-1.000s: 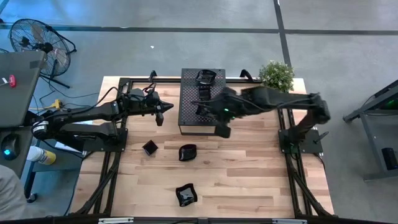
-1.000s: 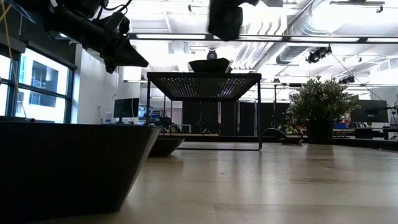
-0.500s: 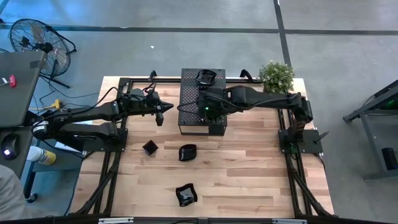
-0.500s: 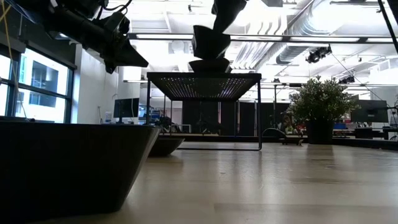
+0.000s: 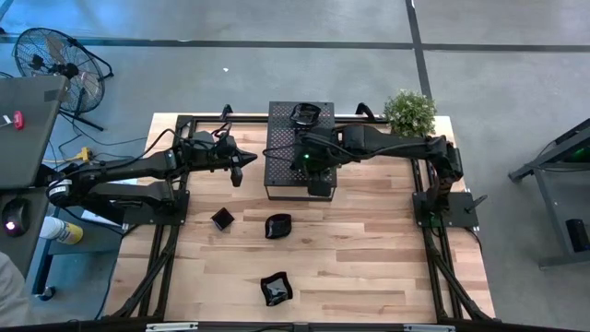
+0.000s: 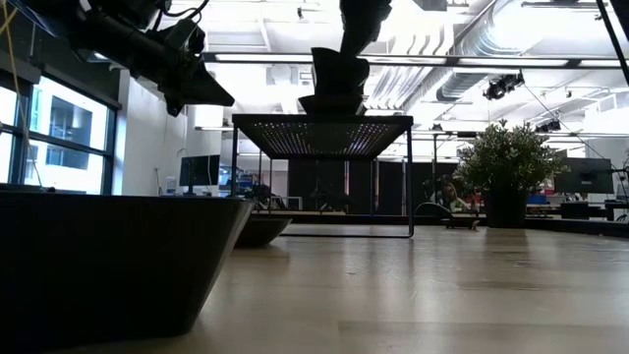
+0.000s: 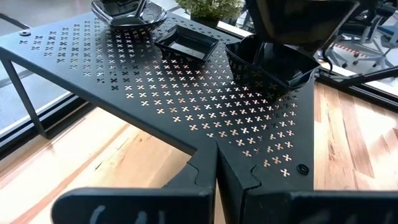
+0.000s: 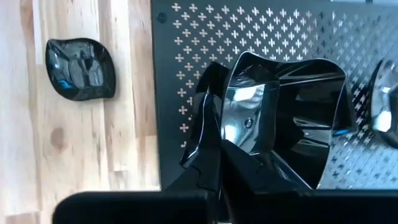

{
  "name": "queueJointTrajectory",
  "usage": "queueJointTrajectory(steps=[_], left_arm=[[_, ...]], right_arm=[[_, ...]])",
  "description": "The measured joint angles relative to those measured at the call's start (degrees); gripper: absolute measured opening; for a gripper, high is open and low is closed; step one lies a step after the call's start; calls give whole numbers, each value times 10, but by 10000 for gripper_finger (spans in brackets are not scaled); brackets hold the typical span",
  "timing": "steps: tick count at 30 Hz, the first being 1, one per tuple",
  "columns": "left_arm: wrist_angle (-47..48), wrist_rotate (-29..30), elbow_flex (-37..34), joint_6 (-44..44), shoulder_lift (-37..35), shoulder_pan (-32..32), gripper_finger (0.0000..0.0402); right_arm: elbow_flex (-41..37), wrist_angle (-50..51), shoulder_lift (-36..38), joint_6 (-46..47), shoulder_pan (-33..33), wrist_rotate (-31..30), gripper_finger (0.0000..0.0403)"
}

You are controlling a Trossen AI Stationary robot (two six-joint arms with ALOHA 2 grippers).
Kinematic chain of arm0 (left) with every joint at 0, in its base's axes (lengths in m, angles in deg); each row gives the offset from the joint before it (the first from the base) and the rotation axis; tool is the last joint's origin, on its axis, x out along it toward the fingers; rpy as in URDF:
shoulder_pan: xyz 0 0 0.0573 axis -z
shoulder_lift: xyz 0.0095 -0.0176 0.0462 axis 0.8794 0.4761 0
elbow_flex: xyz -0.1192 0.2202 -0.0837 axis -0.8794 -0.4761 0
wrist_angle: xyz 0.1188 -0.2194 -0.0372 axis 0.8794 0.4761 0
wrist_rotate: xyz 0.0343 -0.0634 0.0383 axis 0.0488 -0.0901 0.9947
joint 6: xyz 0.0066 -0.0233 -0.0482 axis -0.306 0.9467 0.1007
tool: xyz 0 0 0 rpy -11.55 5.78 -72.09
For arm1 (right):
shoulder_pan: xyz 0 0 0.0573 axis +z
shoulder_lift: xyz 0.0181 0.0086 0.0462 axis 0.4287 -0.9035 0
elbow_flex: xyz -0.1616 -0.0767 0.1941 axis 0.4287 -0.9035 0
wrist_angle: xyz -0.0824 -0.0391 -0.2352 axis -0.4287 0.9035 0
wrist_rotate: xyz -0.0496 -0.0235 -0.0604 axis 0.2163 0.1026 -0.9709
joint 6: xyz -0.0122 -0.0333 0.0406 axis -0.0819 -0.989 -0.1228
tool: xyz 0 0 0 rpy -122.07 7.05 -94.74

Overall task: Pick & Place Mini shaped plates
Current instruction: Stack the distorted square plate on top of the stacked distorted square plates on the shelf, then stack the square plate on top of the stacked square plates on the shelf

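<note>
My right gripper (image 8: 221, 152) reaches over the dark perforated stand (image 5: 281, 148) and is shut on a glossy black wavy-rimmed dish (image 8: 292, 118), which also shows under that gripper in the left wrist view (image 7: 270, 65). Three more dishes sit on the stand: a square one (image 7: 186, 43), a round one (image 7: 127, 9) and one right under the held dish. Three dishes lie on the wooden table: a small square one (image 5: 222, 219), a leaf-like one (image 5: 278, 225) and one near the front (image 5: 276, 289). My left gripper (image 7: 217, 180) is shut and hovers left of the stand, touching nothing. My right gripper pinches the dish's side wall at its rim (image 8: 217, 106), one finger (image 8: 249, 165) inside the bowl and the other (image 8: 202, 143) outside. The fingers come from above, pointing down. The dish is held over another dish on the stand, with its base above the stand's perforated top (image 7: 249, 112).
A potted plant (image 5: 409, 111) stands at the table's far right corner. The stand's thin legs (image 6: 410, 177) rise from the far middle of the table. Bare wood (image 5: 369, 249) lies right of the loose dishes. A fan (image 5: 55, 60) stands beyond the table's left side.
My right gripper, holding the dish, has moved from above the stand's near edge toward the far and left, over the stand's top, and come down. The dish, held high a second ago, is now held low over another dish on the perforated top. In the last half second it has hardly moved.
</note>
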Motion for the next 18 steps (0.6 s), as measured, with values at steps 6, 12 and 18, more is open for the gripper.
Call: queueJointTrajectory(steps=[6,12,18], left_arm=[[0,0,0,0,0,0,0],[0,0,0,0,0,0,0],[0,0,0,0,0,0,0]], right_arm=[[0,0,0,45,-11,32,12],[0,-2,0,53,-18,44,25],[0,-32,0,59,-19,44,44]])
